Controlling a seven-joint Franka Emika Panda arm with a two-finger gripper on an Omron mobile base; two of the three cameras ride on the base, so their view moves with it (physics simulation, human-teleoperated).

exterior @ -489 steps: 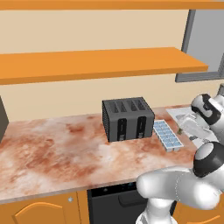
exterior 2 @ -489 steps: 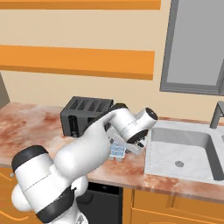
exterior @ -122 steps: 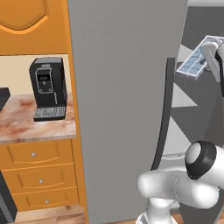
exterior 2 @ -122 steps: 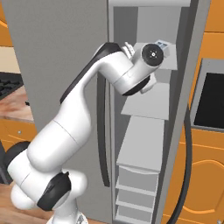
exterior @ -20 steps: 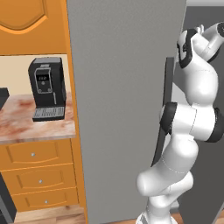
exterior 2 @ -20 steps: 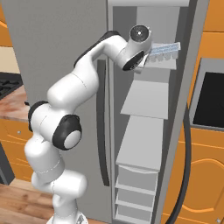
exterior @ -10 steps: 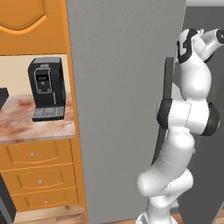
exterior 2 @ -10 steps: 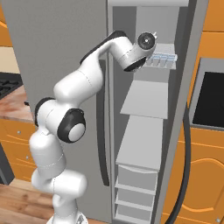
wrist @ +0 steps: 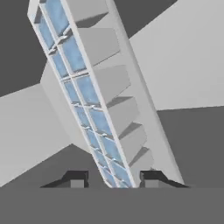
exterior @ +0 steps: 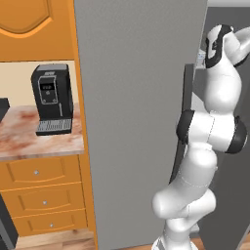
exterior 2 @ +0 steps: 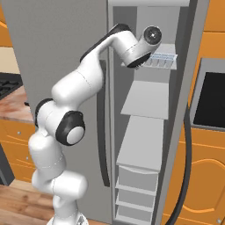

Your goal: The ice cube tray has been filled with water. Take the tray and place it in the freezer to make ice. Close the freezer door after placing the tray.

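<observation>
Tray: ice cube tray [exterior 2: 163, 57], pale blue cells with white rim, lies level on the top shelf [exterior 2: 169, 66] inside the freezer [exterior 2: 151, 110], high and to the far right of the opening. Pincer [wrist: 110, 178]: tips stand a little apart, one on each side of the tray's near end; whether they press it cannot be told. Arm: reaches up and into the compartment. Freezer door [exterior 2: 186, 132]: swung open at right, dark handle [exterior 2: 186, 167] along its edge. Coffee machine [exterior: 51, 97]: on the counter [exterior: 34, 139], far left. Handling note, as judgement: release step; spread the tips fully, draw straight back without tilting the tray, water spills easily, then shut the door.
</observation>
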